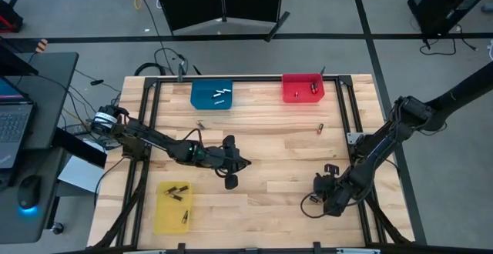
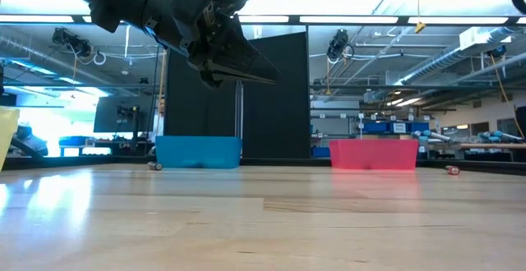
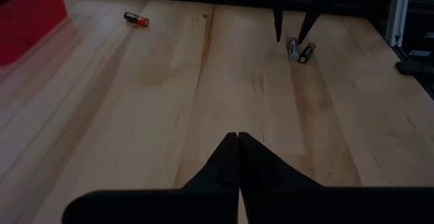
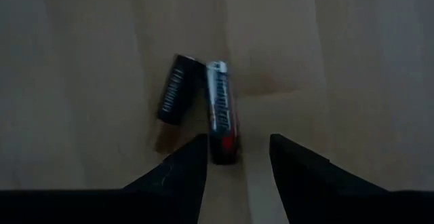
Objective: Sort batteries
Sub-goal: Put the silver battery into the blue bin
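Batteries, two side by side, lie at lower right of the overhead frame, directly under the right gripper, whose jaws stand part open above them. Judged step: picking one; next, straddle a single cell and close. Left gripper hovers mid-frame, jaws pressed together, empty.

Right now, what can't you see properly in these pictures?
- Pair of batteries under the right gripper: in the high view the arm covers them.
- Their labels: blurred in the right wrist view.
- Batteries in the yellow bin, blue bin and red bin: too small to tell types in the high view; bin walls hide them in the low view.
- Left gripper, fingers shut: its arm is cut off by the low view's top edge.
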Tool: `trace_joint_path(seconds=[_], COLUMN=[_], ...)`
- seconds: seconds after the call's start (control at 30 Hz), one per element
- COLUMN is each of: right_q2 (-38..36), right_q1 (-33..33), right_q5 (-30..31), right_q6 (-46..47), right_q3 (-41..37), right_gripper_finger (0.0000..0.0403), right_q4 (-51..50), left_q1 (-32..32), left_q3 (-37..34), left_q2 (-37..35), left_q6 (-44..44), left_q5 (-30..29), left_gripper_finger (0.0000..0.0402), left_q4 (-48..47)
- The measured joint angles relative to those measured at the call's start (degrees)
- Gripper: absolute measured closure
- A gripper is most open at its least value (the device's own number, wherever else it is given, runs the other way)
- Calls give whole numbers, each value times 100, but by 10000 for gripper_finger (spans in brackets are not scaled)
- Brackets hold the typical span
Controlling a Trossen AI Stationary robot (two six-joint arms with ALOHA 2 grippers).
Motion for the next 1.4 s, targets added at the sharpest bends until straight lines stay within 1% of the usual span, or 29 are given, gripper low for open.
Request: trace_joint_path(seconds=[0.13, 0.27, 0.33, 0.43, 0.53, 0.6, 0.63, 0.7, 0.77, 0.83, 0.9, 0.97, 1.03, 1.17, 1.23, 1.3, 1.4], right_q2=[-10, -17, -15, -13, -11, -11, -11, 0, 11, 11, 11, 9, 7, 7, 7, 7, 4], right_q1=[2, 4, 4, -18, -74, -78, -71, -63, -81, -92, -114, -214, -342, -704, -917, -1137, -1388], right_q5=[-44, -17, 41, 127, 136, 207, 288, 595, 1215, 1805, 2260, 2720, 3102, 3513, 3638, 3637, 3633], right_q6=[33, 12, -45, -128, -198, -275, -342, -447, -462, -386, -382, -482, -747, -1574, -2115, -2717, -3660], right_q3=[-244, -301, -305, -310, -312, -301, -289, -281, -304, -310, -338, -430, -555, -863, -1009, -1141, -1225], right_gripper_finger=[232, 233, 241, 269, 314, 346, 350, 350, 350, 350, 350, 350, 350, 350, 350, 350, 350], right_q4=[255, 279, 264, 228, 200, 181, 175, 186, 125, 182, 414, 900, 1630, 3314, 4227, 5167, 6304], left_q1=[0, 0, 0, 0, 0, -2, -2, -2, 0, 0, -2, -1, -2, 0, -2, 0, -1], left_q3=[0, 0, 0, 0, 0, 0, 0, 0, -4, -7, -7, -7, -7, -7, -4, -4, -4], left_q2=[0, 0, 0, -1, -4, -4, 26, 143, 342, 554, 733, 855, 898, 899, 898, 898, 898], left_q6=[2, 2, 4, 4, 7, 7, 7, 15, 77, 216, 353, 482, 636, 975, 1072, 1072, 1064], left_q5=[-4, -6, -28, -46, -94, -233, -368, -503, -496, -396, -188, -8, 76, 175, 209, 213, 214], left_gripper_finger=[396, 396, 396, 396, 396, 396, 396, 396, 396, 396, 396, 396, 396, 396, 396, 393, 383], left_q4=[-2, 0, 0, 23, 75, 87, 142, 432, 947, 1554, 2152, 2681, 3089, 3580, 3797, 3965, 4144])
